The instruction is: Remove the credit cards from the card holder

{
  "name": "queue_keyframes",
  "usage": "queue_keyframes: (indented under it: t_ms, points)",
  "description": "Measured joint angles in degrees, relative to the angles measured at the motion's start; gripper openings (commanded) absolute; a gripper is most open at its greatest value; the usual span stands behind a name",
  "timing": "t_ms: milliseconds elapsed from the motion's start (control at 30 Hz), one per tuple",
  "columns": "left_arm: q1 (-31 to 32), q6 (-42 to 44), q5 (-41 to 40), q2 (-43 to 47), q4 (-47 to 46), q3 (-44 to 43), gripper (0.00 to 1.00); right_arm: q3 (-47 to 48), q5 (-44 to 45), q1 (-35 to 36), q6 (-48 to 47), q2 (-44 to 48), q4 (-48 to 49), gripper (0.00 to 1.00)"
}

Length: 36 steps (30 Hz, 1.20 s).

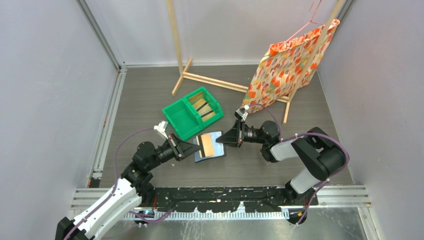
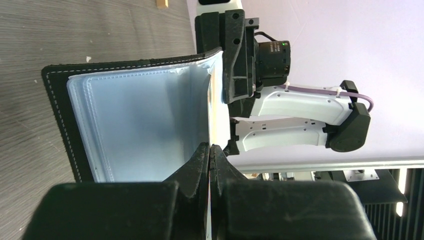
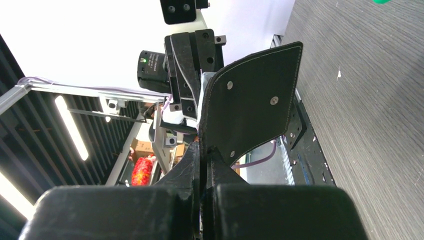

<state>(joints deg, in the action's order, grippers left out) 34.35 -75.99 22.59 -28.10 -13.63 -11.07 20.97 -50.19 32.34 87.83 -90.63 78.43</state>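
Several credit cards already lie in the green bin's right-hand compartment, but one orange card shows inside the card holder, which I hold open just beside the bin, left gripper pinched tight on the card and right gripper on the holder's edge.

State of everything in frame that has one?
holder: open, held by right gripper
card: inside holder
left gripper: shut on card
right gripper: shut on holder
bin: upright, cards in right compartment
cloth: hanging on rack
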Motion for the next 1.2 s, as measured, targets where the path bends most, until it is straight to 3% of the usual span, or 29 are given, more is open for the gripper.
queue_keyframes:
  t_ms: [467, 800, 967, 1200]
  points:
    - [-10.0, 2.5, 6.8, 3.7, 9.0, -0.9, 0.01, -4.1, -1.3, -5.2, -0.9, 0.3, -0.5, 0.01]
    - [-11.2, 7.1, 9.2, -6.8, 11.2, -11.6, 0.00, -5.0, -4.0, -9.0, -3.5, 0.3, -3.1, 0.01]
    - [-11.2, 14.8, 7.5, -16.3, 19.4, -25.0, 0.00, -4.9, -2.7, -9.2, -10.4, 5.0, -16.3, 0.01]
    - [-11.3, 35.9, 7.4, -35.0, 33.3, -50.2, 0.00, 0.3, 3.2, -9.3, -28.5, 21.3, -50.1, 0.01]
